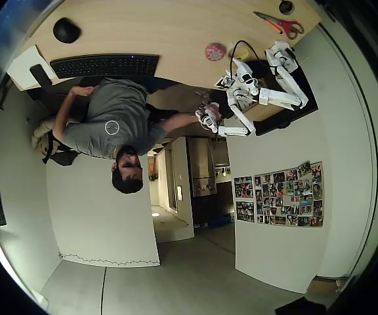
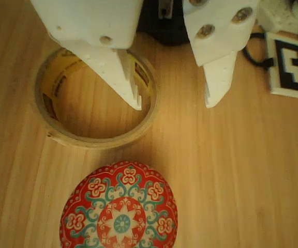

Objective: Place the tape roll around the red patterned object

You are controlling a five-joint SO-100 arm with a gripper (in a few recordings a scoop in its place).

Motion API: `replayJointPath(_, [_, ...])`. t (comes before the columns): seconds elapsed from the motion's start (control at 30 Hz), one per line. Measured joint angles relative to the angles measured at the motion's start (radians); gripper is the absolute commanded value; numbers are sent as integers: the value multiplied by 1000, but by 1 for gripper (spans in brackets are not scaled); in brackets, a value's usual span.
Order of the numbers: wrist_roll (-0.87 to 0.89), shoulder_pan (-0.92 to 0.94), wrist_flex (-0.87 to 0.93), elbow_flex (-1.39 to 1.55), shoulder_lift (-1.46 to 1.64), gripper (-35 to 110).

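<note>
In the wrist view, going from the left, the tape roll [image 2: 98, 98] lay flat on the wooden table [image 2: 242, 175], its hollow centre showing bare wood, and just below it, close but apart by a thin strip of shadowed wood, sat the red patterned object [image 2: 119, 205], a round piece with a flower design in teal and cream. The gripper [image 2: 174, 101] stood above them with its jaws spread fairly wide and holding nothing: the left finger [image 2: 119, 72] reached down over the inside of the ring, its tip near the right-hand wall of the tape, while the right finger [image 2: 219, 77] hung outside the ring over bare wood, so the wall lay between the two. Further right a black-and-white marker card [image 2: 293, 64] rested at the table's edge. In the overhead view the red patterned object [image 1: 214, 51] and the tape roll [image 1: 238, 51] sat side by side on the desk, with red-handled scissors [image 1: 279, 24] well off to the right. As a judgement, the risk from here was a poor pinch on the thin wall: a closing finger could push the light ring sideways into the red piece, or the roll could tilt in the grasp and land on top of the piece instead of dropping around it, since the opening looked only a little wider.
</note>
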Motion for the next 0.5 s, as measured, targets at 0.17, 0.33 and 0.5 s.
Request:
replayJointPath(0.17, [18,5,-64,-3,-61,7])
replayJointPath(0.33, [18,14,-87,-15,-103,0])
replayJointPath(0.5, [6,21,-63,-12,-95,0])
